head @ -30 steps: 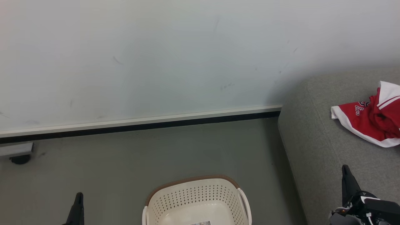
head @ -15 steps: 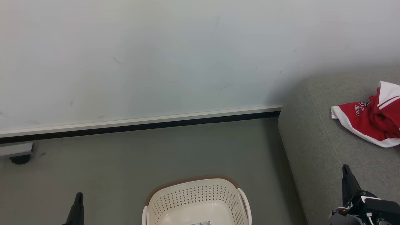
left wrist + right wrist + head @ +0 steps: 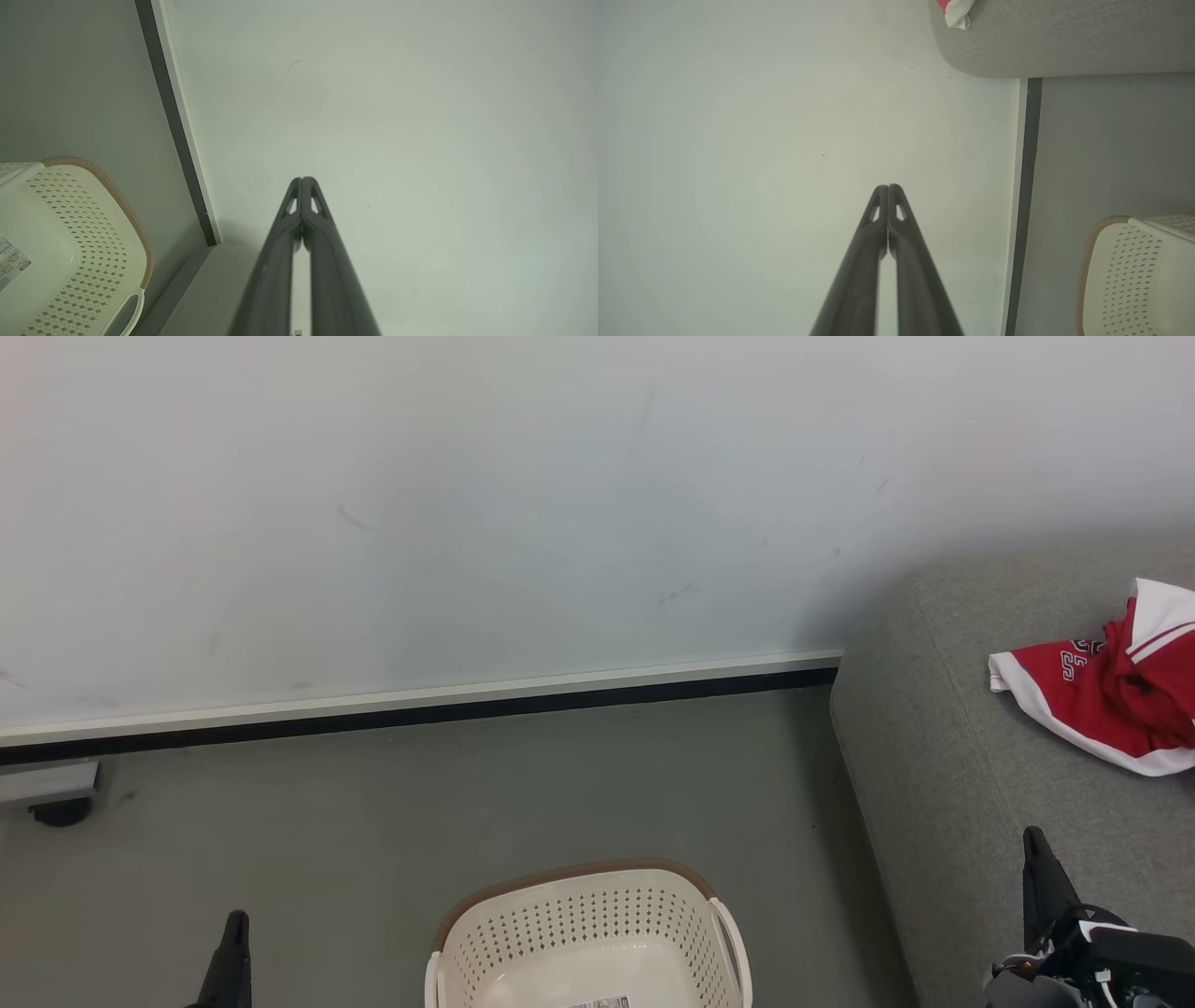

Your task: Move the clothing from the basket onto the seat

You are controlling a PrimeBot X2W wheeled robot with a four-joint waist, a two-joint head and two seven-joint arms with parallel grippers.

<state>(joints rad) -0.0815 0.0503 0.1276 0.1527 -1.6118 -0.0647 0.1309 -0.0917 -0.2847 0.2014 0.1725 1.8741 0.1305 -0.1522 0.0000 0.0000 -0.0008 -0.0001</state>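
Observation:
The cream basket [image 3: 588, 933] with its brown rim stands on the floor at the bottom middle of the head view; the part of its inside that shows holds no fabric, only a label sticker. It also appears in the left wrist view as the basket [image 3: 70, 261] and in the right wrist view as the basket [image 3: 1139, 275]. Red clothing [image 3: 1111, 695] with white trim lies crumpled on the grey seat [image 3: 943, 775] at the right; a scrap of clothing [image 3: 955, 11] shows on the seat [image 3: 1064, 37]. My left gripper [image 3: 233, 924] is shut and holds nothing. My right gripper [image 3: 1032, 840], over the seat's front part, is shut and holds nothing.
A pale wall [image 3: 467, 523] with a white and black skirting strip [image 3: 420, 705] runs behind the grey floor [image 3: 373, 821]. A small dark caster under a grey fitting [image 3: 56, 803] sits at the far left by the wall.

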